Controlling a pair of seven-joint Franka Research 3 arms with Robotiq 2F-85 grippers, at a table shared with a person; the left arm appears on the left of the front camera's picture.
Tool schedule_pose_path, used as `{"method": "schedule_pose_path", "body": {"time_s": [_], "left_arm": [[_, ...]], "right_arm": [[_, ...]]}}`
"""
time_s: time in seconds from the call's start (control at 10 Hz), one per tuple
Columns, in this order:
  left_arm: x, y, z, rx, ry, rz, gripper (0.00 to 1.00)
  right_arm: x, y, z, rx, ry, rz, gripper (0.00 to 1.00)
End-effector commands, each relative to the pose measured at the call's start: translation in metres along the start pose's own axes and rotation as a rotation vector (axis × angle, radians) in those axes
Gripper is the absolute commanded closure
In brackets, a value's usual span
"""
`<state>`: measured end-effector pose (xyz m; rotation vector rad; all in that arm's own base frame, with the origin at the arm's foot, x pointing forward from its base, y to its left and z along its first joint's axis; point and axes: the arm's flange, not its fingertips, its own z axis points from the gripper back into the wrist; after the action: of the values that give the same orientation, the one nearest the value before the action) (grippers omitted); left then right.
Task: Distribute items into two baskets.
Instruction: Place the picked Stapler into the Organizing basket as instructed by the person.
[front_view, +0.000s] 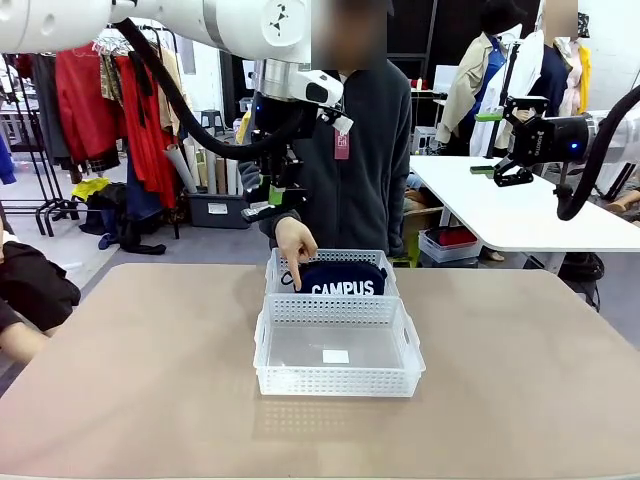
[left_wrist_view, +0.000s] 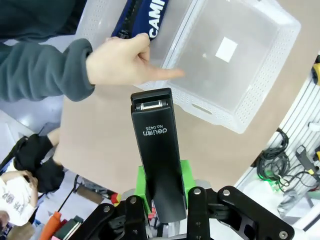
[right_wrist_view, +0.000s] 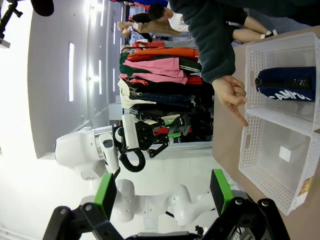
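The far basket (front_view: 330, 262) holds the CAMPUS pouch (front_view: 342, 277); the near basket (front_view: 337, 385) holds only its label, on a tan worktop (front_view: 130, 380). The left gripper (left_wrist_view: 162, 197) has its jaws clamped on the black stapler (left_wrist_view: 156, 145) above; the right gripper (right_wrist_view: 165, 192) has its jaws spread wide, empty.

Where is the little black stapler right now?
The stapler is clamped in the left gripper, held in the air above the table beside the empty basket, close to the person's pointing hand.

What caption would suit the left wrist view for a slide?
Left gripper holds a black stapler beside the empty basket while a person's hand points at it.
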<state>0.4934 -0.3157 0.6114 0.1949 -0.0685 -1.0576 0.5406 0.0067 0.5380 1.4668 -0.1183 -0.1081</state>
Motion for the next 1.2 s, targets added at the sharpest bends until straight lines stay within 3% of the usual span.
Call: {"method": "schedule_pose_path", "body": {"time_s": [0.0,0.4,0.7,1.0,1.1], "left_arm": [[0.000,-0.006,-0.002,-0.010,0.025,-0.033,1.00],[0.004,-0.007,-0.005,-0.013,0.021,-0.017,1.00],[0.039,-0.027,-0.048,-0.090,0.030,-0.208,1.00],[0.068,-0.060,-0.087,0.058,0.020,-0.334,1.00],[0.071,-0.066,-0.102,0.042,0.029,-0.369,1.00]], "right_arm": [[-0.002,0.002,0.000,0.000,0.001,0.003,0.00],[-0.002,0.002,0.000,0.000,0.001,0.003,0.00],[-0.002,0.002,0.000,0.000,0.001,0.003,0.00],[-0.002,0.002,0.000,0.000,0.001,0.003,0.00],[-0.002,0.002,0.000,0.000,0.001,0.003,0.00]]}}
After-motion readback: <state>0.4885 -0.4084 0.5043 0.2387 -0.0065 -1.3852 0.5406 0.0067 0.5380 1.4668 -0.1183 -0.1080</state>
